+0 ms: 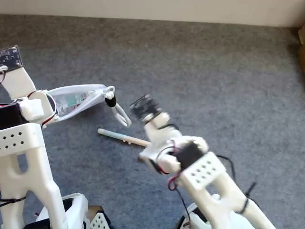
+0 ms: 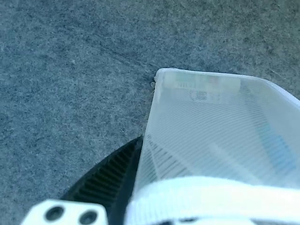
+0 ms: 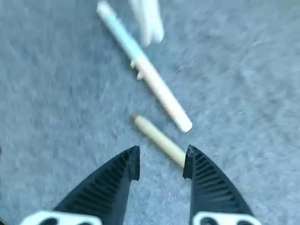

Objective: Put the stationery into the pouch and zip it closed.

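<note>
A translucent mesh pouch point(image 1: 76, 101) is held up over the grey carpet at the left, with items dimly visible inside. My left gripper point(image 2: 140, 157) is shut on the pouch point(image 2: 215, 131) near its white zipper band. A white wrist strap point(image 1: 121, 114) trails from the pouch's black zipper pull point(image 1: 110, 101). A pale blue-and-cream pen point(image 1: 121, 137) lies just in front of the strap. My right gripper point(image 3: 161, 164) hovers open low over a short wooden pencil point(image 3: 157, 138), whose rear end lies between the fingers. The pen point(image 3: 140, 65) and strap point(image 3: 147, 21) lie beyond it.
Grey carpet point(image 1: 214, 71) stretches bare to the right and back. A pale wall edge point(image 1: 152, 9) runs along the far side, and a wooden object point(image 1: 302, 43) stands at the far right. Both arm bases stand along the near edge.
</note>
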`<state>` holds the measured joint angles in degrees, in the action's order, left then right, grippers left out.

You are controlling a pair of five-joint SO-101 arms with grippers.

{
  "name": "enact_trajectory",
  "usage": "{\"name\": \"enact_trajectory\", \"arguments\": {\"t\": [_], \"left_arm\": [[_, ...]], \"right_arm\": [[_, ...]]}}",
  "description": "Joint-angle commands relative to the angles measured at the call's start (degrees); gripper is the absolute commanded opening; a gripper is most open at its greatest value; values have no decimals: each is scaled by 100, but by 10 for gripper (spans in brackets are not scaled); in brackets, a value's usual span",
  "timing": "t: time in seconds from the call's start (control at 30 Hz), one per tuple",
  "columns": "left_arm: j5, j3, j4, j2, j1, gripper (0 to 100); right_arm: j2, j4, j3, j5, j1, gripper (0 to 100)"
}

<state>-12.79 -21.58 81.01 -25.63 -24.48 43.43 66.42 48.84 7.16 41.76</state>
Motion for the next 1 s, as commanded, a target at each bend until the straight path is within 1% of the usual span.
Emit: {"name": "enact_trajectory", "arguments": {"t": [0.0, 0.3, 0.37, 0.5, 0.53, 0.97], "left_arm": [[-70, -57, -53, 127, -110, 6], [-70, -119, -53, 127, -66, 6], [-70, -154, -79, 127, 4, 6], [-70, -171, -237, 127, 4, 6], [-70, -171, -237, 127, -4, 6], [-70, -180, -220, 127, -4, 6]], "right_arm": [[-470, -312, 171, 299, 347, 152], [-1095, -347, 189, 299, 673, 152], [-1112, -532, 189, 308, 655, 152], [-1147, -971, 233, 932, 646, 152], [-1147, -1059, 233, 993, 664, 152], [-1165, -1147, 391, 1108, 646, 152]]}}
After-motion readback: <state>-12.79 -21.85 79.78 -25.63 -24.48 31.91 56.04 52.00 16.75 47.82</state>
